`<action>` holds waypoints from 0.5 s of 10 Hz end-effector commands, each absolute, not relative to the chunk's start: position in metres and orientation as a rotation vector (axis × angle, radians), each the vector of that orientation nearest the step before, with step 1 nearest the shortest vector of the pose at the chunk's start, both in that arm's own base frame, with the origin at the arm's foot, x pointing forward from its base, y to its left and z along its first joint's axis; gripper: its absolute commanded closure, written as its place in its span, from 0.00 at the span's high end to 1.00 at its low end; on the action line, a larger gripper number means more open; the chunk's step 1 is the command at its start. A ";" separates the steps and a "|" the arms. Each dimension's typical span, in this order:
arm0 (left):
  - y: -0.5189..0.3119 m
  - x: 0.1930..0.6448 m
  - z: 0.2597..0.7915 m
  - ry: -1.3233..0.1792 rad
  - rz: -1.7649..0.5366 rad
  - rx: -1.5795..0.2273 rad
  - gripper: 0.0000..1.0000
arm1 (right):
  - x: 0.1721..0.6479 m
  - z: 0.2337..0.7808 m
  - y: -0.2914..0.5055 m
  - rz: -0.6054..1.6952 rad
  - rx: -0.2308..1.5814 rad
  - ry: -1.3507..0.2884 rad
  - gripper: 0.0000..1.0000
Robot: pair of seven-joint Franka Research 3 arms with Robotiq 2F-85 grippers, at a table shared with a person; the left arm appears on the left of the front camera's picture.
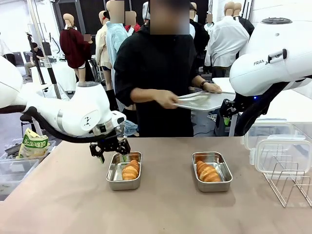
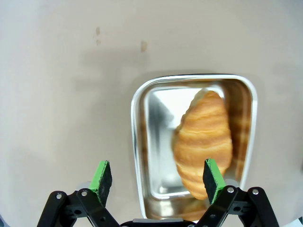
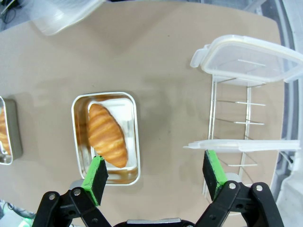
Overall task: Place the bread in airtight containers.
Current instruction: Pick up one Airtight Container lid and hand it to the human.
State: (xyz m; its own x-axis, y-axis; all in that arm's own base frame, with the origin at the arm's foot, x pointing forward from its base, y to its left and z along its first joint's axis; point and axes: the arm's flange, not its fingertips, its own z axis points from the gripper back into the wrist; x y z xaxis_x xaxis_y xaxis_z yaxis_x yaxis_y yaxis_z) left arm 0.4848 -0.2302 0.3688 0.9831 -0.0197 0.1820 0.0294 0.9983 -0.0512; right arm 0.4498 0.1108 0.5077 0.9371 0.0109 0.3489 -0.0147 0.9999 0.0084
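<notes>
Worktop (image 1: 165,209): plain tan and smooth, with nothing to stop a pan sliding on it.

Wire rack (image 1: 287,183), at the right edge: it carries the clear lids (image 3: 251,59), one on top and another lower down. I judge them light, springy and slick. They are best taken by a long edge, away from the snap tabs.

Left pan (image 1: 123,185) and right pan (image 1: 213,186): side by side mid-worktop, well apart, both uncovered. They look like thin polished steel, so stiff, light and slippery. Pressing a lid down could skate them.

Left croissant (image 1: 130,170): lies inside the left pan, toward its right wall. Right croissant (image 1: 208,172): lies inside the right pan, slightly diagonal. The bread is therefore housed, and I judge that sealing is what remains. Handling estimate: very light and soft, with a flaky crust that crushes and sheds under pressure. If either needs nudging, I would close gently across the thick middle, never on the tapered tips.

Left claw (image 2: 157,182): jaws spread to full width, holding nothing. It hovers over the left pan's far-left corner, one pad above bare worktop and the other above the croissant's flank.

Right claw (image 3: 155,176): likewise fully spread and empty. It hangs high over the worktop, between the right pan and the rack.
</notes>
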 end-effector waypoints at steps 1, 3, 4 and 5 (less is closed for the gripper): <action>-0.244 0.486 0.412 -0.199 -0.077 -0.041 1.00 | 0.449 0.508 0.111 0.017 0.010 -0.356 1.00; -0.263 0.491 0.450 -0.171 -0.105 -0.030 1.00 | 0.449 0.508 0.111 0.017 0.010 -0.356 1.00; -0.274 0.490 0.470 -0.199 -0.137 -0.010 1.00 | 0.449 0.508 0.111 0.017 0.010 -0.356 1.00; -0.282 0.487 0.484 -0.152 -0.134 -0.015 1.00 | 0.449 0.508 0.111 0.017 0.010 -0.356 1.00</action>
State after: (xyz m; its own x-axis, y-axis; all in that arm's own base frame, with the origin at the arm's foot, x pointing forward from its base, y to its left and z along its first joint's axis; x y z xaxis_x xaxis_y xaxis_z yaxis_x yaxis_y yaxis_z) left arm 0.4823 -0.2749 0.4770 0.9764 -0.1093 0.1861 0.1151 0.9932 -0.0203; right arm 0.4498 0.1111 0.5077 0.9371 0.0114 0.3490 -0.0153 0.9998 0.0082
